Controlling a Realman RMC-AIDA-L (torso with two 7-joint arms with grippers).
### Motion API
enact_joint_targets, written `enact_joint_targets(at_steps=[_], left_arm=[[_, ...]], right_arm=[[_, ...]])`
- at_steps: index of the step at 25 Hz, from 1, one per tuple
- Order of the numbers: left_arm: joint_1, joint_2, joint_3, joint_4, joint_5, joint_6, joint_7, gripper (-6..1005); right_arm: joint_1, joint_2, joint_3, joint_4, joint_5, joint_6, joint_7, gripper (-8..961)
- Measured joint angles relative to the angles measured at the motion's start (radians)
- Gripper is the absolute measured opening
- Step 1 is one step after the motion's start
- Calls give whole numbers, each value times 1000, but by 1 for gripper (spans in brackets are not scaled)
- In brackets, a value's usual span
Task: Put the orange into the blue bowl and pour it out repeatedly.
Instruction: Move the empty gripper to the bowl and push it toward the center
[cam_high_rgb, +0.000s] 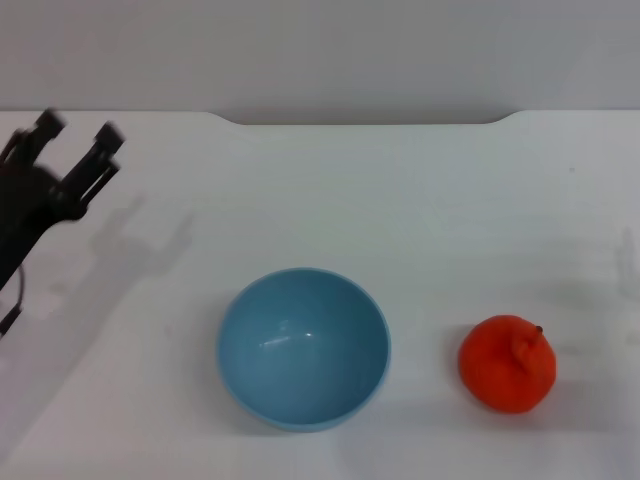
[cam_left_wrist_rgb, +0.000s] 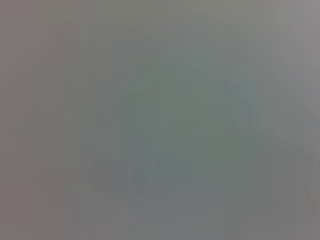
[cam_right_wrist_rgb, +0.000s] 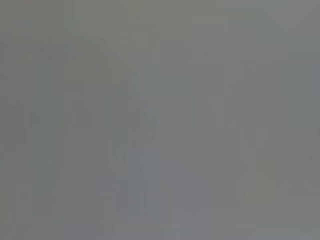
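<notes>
The blue bowl stands upright and empty near the front middle of the white table in the head view. To its right, apart from it, the orange rests on the table with its stem nub up. My left gripper hovers at the far left, well away from the bowl, open with nothing between its fingers. No part of my right gripper shows in the head view. Both wrist views show only a plain grey blur.
The white table ends in a back edge with a shallow notch, and a grey wall lies beyond it. The left arm's shadow falls on the table beside the gripper.
</notes>
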Motion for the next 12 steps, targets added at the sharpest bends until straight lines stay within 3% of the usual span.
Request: enact_joint_targets(at_steps=[7, 9, 10, 12], left_arm=[[-81, 15, 114, 256, 163, -229, -355, 799], [-111, 16, 119, 340, 271, -280, -485, 799], [-139, 20, 119, 423, 404, -325, -641, 799], [-153, 22, 118, 467, 477, -340, -716, 799]], right_arm=[[6, -2, 5, -6, 0, 7, 11, 499], [7, -2, 3, -13, 0, 8, 36, 499], [3, -2, -1, -26, -1, 8, 72, 499], [0, -2, -2, -33, -1, 9, 91, 499]])
